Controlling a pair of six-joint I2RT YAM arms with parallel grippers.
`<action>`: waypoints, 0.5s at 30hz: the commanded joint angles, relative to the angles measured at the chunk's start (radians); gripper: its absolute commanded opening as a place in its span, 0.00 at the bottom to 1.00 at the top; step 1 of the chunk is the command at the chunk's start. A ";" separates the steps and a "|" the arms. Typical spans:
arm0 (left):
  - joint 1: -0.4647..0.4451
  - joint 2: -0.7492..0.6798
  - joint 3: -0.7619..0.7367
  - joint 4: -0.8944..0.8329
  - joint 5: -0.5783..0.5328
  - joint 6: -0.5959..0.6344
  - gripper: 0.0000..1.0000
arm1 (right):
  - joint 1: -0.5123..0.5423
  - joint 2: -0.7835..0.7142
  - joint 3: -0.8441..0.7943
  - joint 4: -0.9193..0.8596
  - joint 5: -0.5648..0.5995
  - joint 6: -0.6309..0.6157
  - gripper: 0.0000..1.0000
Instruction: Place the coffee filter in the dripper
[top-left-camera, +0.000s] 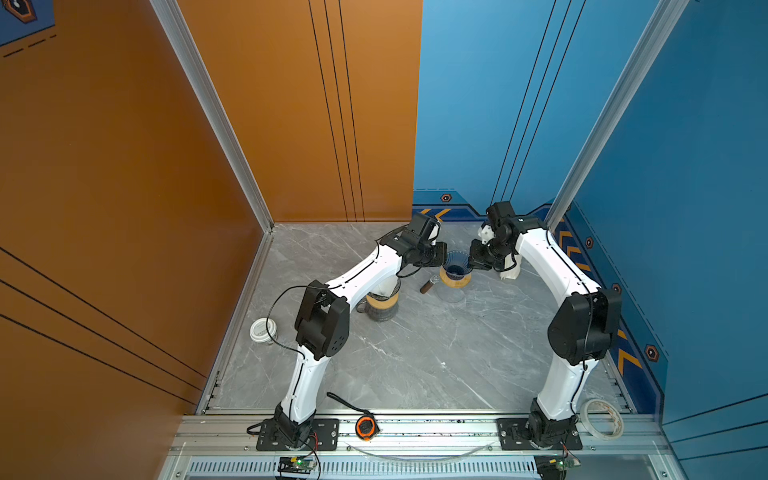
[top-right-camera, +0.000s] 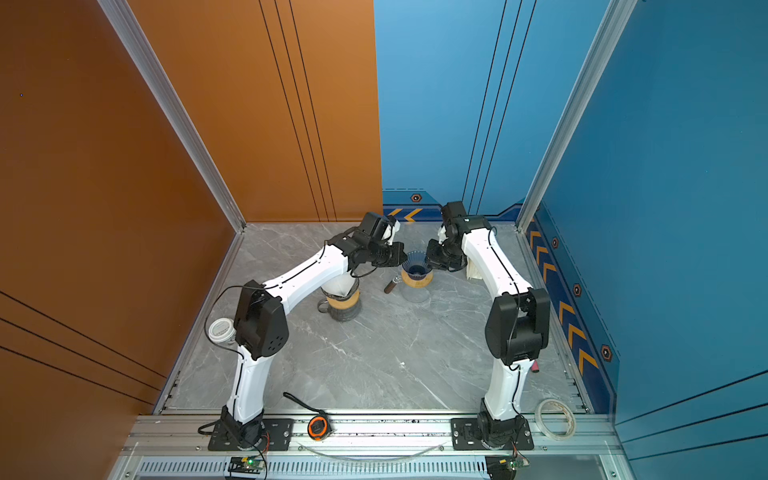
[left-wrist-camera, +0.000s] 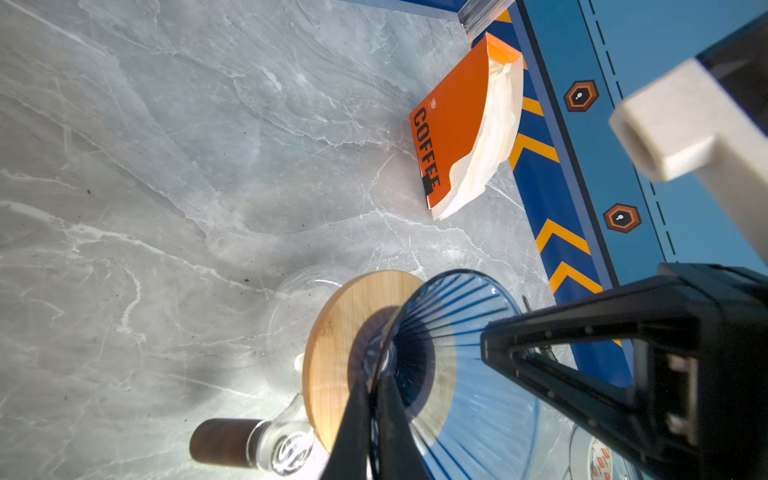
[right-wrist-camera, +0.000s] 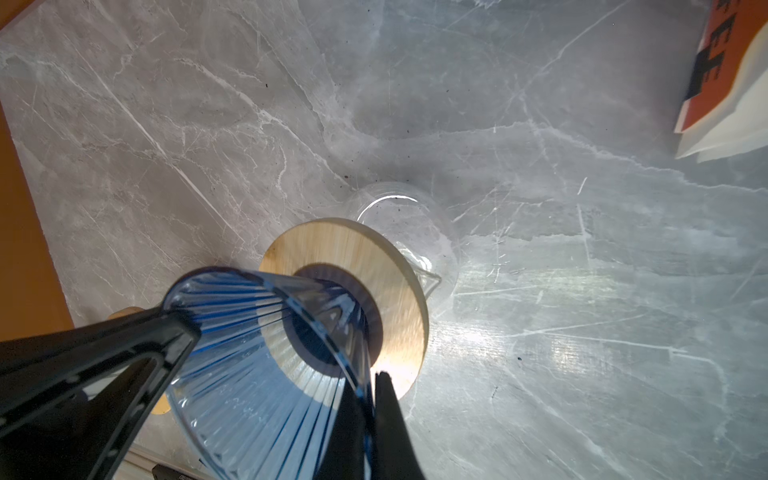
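Observation:
The dripper (top-left-camera: 455, 268) (top-right-camera: 417, 268) is a blue ribbed glass cone on a wooden ring (left-wrist-camera: 340, 332) over a clear glass carafe (right-wrist-camera: 395, 208). My left gripper (left-wrist-camera: 376, 374) (top-left-camera: 441, 259) is shut on its rim on the left side. Opposite it, my right gripper (right-wrist-camera: 370, 378) (top-left-camera: 473, 266) is shut on the rim at the right. Inside the cone (left-wrist-camera: 457, 332) (right-wrist-camera: 249, 332) only ribbed glass shows. White coffee filters (left-wrist-camera: 490, 137) stick out of an orange pack (left-wrist-camera: 453, 124) marked COFFEE, lying by the blue wall behind the right arm (top-left-camera: 511, 270).
A second carafe with a wooden collar and a white paper cone (top-left-camera: 382, 301) stands under the left forearm. The clear carafe's brown handle (top-left-camera: 426, 286) points left. A white lidded cup (top-left-camera: 263, 330) sits at the left edge. A tape measure (top-left-camera: 365, 427) and tape roll (top-left-camera: 601, 417) lie on the front rail.

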 joint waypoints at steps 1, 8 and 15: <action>-0.014 0.077 -0.019 -0.157 0.078 0.038 0.02 | 0.003 0.087 -0.041 0.006 0.100 -0.015 0.05; -0.008 0.066 0.009 -0.161 0.088 0.044 0.03 | -0.002 0.049 -0.050 0.041 0.085 -0.003 0.06; -0.002 0.057 0.038 -0.163 0.082 0.046 0.08 | -0.007 0.035 -0.013 0.040 0.051 0.007 0.09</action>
